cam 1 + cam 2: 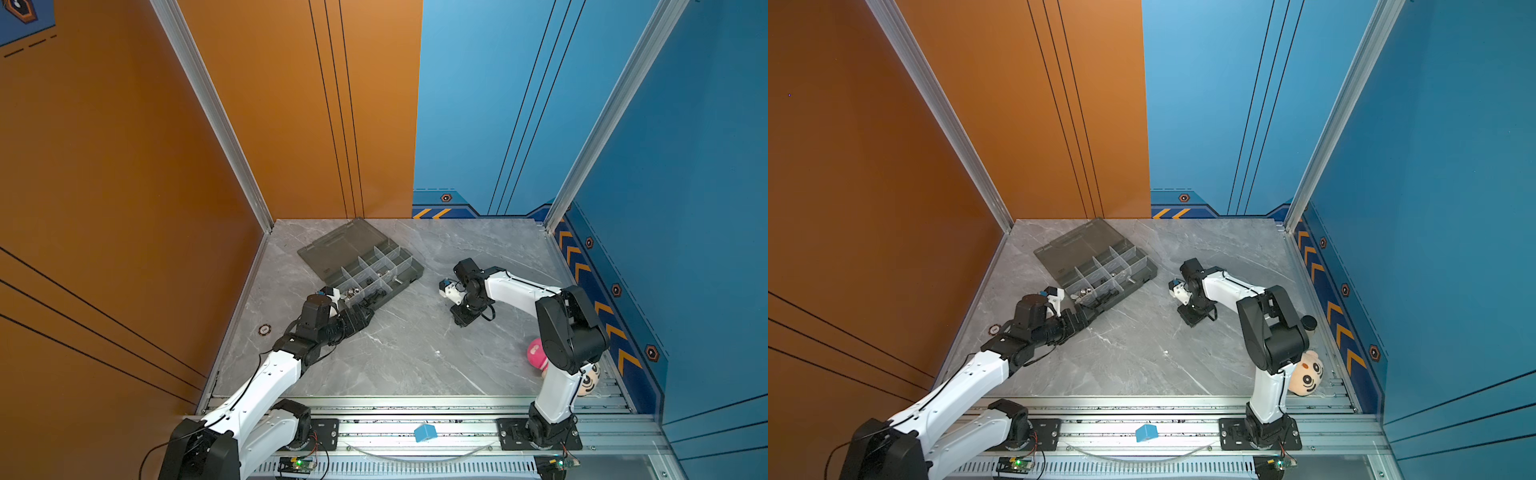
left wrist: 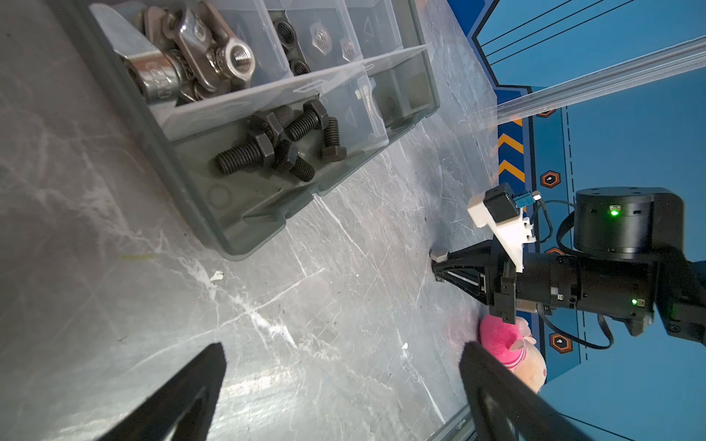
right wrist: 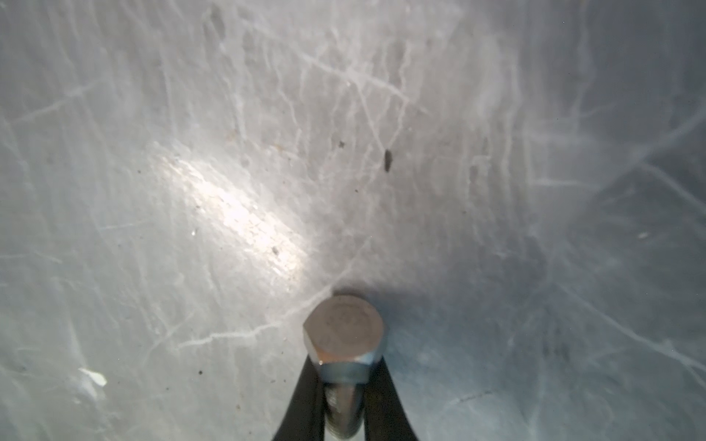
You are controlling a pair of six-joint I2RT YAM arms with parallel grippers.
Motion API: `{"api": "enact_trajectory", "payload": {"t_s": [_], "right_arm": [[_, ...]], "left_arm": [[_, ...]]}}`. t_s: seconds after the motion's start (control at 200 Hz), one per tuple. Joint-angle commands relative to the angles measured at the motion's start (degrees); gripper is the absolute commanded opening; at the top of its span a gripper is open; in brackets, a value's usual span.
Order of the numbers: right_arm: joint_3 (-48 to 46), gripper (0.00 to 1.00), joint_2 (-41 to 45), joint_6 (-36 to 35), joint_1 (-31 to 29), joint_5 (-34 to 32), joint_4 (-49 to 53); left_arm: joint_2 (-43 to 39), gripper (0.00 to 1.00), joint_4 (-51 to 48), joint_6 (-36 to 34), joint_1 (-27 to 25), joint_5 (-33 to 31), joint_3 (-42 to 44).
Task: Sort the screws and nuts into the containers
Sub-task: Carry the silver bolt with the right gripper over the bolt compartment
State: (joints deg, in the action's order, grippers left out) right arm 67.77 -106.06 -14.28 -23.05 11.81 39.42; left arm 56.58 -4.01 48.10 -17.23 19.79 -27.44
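Your right end effector (image 2: 439,267) is clamped on the shank of a silver hex-head bolt (image 3: 345,332). The head pokes out past the fingertips, at or barely above the counter (image 3: 191,152); I can't tell which. Lift straight up before you travel, because the grip sits on round thread and, to my eye, a drag across the marble could twist the bolt loose. The organizer box (image 1: 332,245) lies well apart from that end effector, across open counter toward the other arm, so carry the bolt level and lower it inside the walls before releasing. Your left end effector (image 2: 344,347) stands wide apart and empty, just beside the box's corner; hold it out of the drop path. Only the right wrist view shows the clamp on the shank; in both top views the bolt is too small to make out. The left wrist view best shows the contents: black hex bolts (image 2: 282,145) nearest the left end effector and silver nuts (image 2: 214,57) beyond them, so choose a screw section.
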Motion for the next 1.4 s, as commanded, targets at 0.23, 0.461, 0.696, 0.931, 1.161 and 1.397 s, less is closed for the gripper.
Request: {"api": "enact_trajectory", "payload": {"t_s": [0.23,0.461,0.696,0.931,1.161,1.397], "right_arm": [[1.8,0.00,6.4,7.1,-0.2,15.4,-7.6],[8.1,0.00,7.9,9.7,-1.2,18.6,-11.6],[17.7,0.00,2.3,9.9,-3.6,17.9,-12.5],[26.4,0.00,-5.3,11.1,-6.5,11.6,-14.7],[30.7,0.00,-11.2,16.1,-7.8,3.9,-19.4],[34.8,0.00,-18.0,18.6,-8.8,-0.3,-19.3]], "left_arm": [[-1.2,0.98,0.2,0.0,0.4,0.7,1.0],[-1.1,0.98,0.7,-0.1,0.5,1.0,1.1],[-2.1,0.98,0.2,-0.1,0.7,1.0,1.3],[-3.5,0.98,-1.2,-0.3,1.1,0.8,1.5],[-4.5,0.98,-2.0,-0.5,1.6,0.8,1.6],[-4.8,0.98,-2.3,-0.7,2.2,1.0,1.7]]}}
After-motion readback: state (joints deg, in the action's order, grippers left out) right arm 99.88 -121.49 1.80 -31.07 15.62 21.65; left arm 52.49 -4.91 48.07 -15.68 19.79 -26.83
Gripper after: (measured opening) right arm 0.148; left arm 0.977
